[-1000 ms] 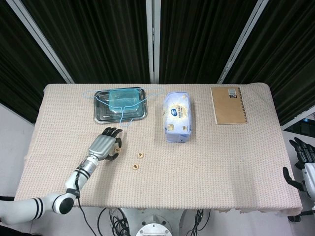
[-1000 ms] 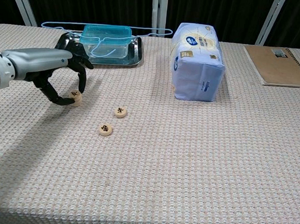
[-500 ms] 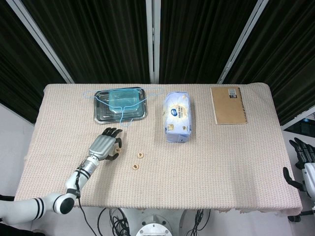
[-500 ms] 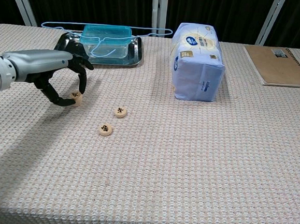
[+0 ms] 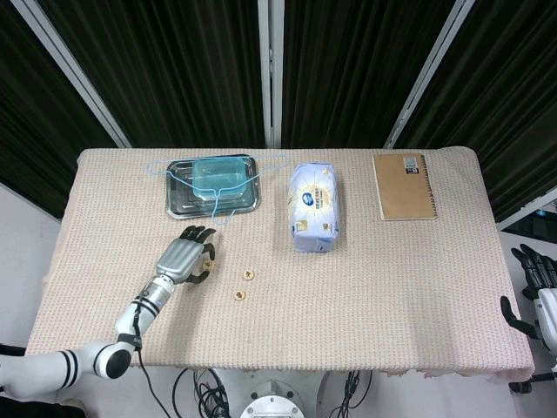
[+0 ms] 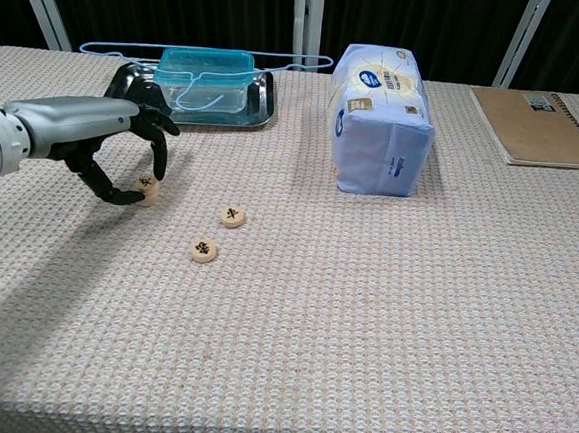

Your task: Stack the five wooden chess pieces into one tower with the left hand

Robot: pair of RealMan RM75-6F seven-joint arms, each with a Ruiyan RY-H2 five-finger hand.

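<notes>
**Left hand pinching a wooden piece, two more waiting nearby**

Currently the robot's left hand (image 6: 124, 153) is hovering low over the table (image 6: 360, 342) toward its left edge, pinching a round pale wooden chess piece (image 6: 147, 185) between thumb and a curled fingertip; in the chest view the disc is sitting on top of another disc, and whether other pieces are lying stacked beneath that one cannot be told. Two more round wooden chess pieces are lying flat to its right, one nearer the middle (image 6: 232, 216) and one closer to the front edge (image 6: 203, 252), apart from each other. Only four discs are showing, so any others are probably hidden under the hand. The right hand (image 5: 533, 283) is hanging off the table's right edge, its fingers apart and holding nothing.

The risk from here is the thin pinch: the disc is small and smooth, so it could be slipping or tilting on release and sliding off whatever it is set on. A curled finger could also be nudging a neighbouring piece on the soft woven cloth.

Compared with a second ago, almost nothing is changing: the left hand is staying in place with the same grip, and the two loose discs, the metal tray with the blue plastic box (image 6: 205, 79), the blue-white wrapped pack (image 6: 382, 124) and the brown notebook (image 6: 537, 126) are unmoved.
</notes>
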